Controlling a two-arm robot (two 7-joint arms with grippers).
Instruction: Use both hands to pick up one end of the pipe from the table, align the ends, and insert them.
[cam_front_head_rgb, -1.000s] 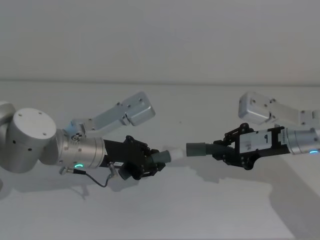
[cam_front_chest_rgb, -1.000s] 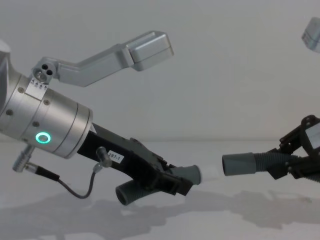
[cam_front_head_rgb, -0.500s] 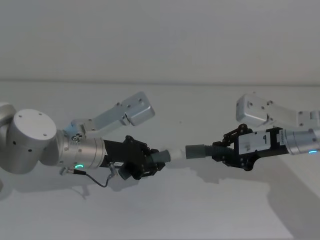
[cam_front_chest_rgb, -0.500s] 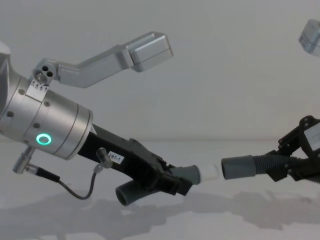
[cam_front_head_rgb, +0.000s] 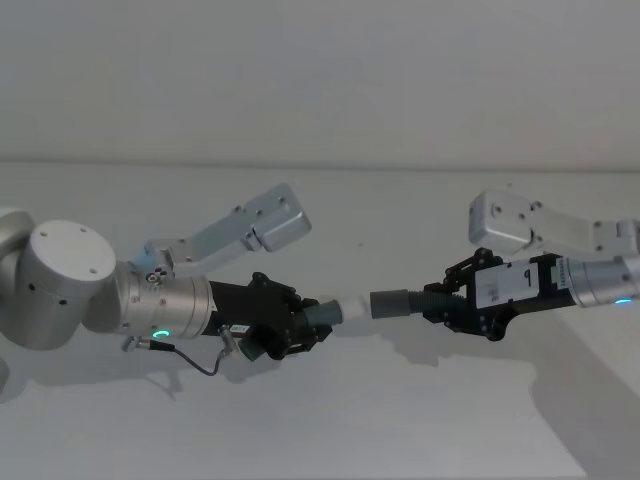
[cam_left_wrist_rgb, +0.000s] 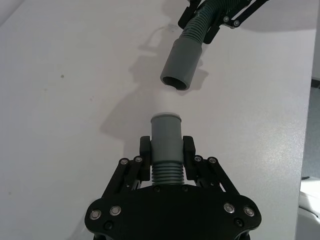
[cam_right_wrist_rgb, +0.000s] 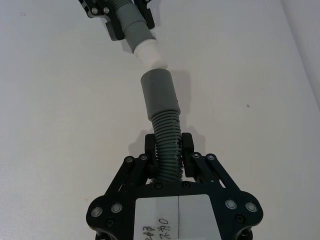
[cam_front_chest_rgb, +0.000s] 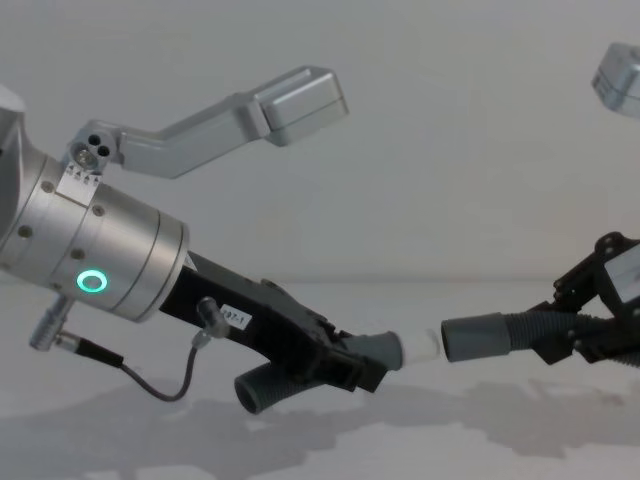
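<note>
Left gripper (cam_front_head_rgb: 318, 325): clamped on the short tube (cam_front_chest_rgb: 330, 368), whitish tip (cam_front_chest_rgb: 420, 346) pointing right. Right gripper (cam_front_head_rgb: 437, 299): clamped on the ribbed hose (cam_right_wrist_rgb: 166, 145), smooth cuff (cam_front_chest_rgb: 476, 336) pointing left. Tip and cuff near, nearly aligned, a small gap between, both above the table (cam_front_head_rgb: 400, 420).

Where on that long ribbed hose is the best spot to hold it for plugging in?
Probably the ribbed part just behind the smooth cuff, approached from the rear, as the right gripper does: the ribs resist slipping and the cuff's open mouth stays free.
</note>
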